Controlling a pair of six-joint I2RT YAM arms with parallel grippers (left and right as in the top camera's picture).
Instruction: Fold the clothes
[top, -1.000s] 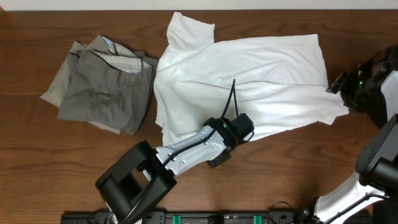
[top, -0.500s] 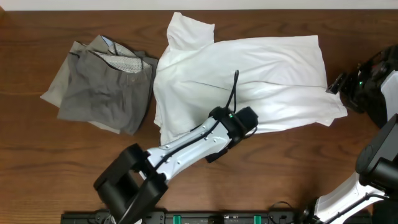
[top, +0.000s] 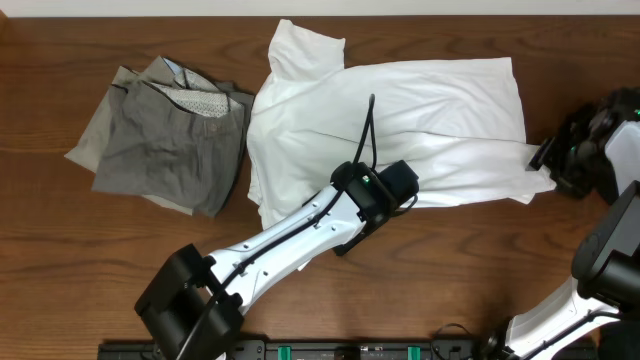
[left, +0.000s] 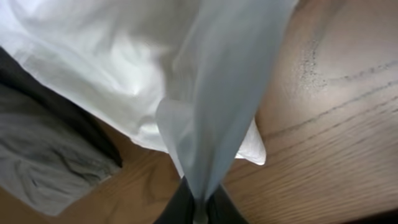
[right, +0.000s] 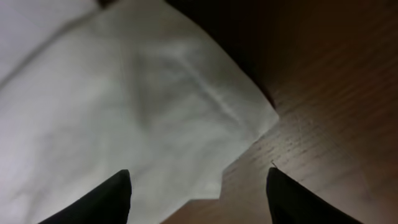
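The white T-shirt (top: 400, 110) lies spread across the middle and right of the table. My left gripper (top: 398, 192) is at its near hem and shut on a fold of the white cloth (left: 217, 112), lifting it off the wood. My right gripper (top: 553, 160) is open at the shirt's right corner (right: 186, 124), with the corner lying between its fingers. The grey-khaki trousers (top: 165, 140) lie bunched at the left, patterned lining showing; they also show in the left wrist view (left: 43, 162). No black garment is in view.
The wooden table (top: 480, 270) shows bare wood in front of the shirt and at the far left. The left arm (top: 280, 245) stretches diagonally across the near middle. The right arm's base (top: 610, 270) stands at the right edge.
My left gripper has moved up and slightly forward, carrying the shirt's near hem over the shirt. My right gripper has shifted a little at the right corner.
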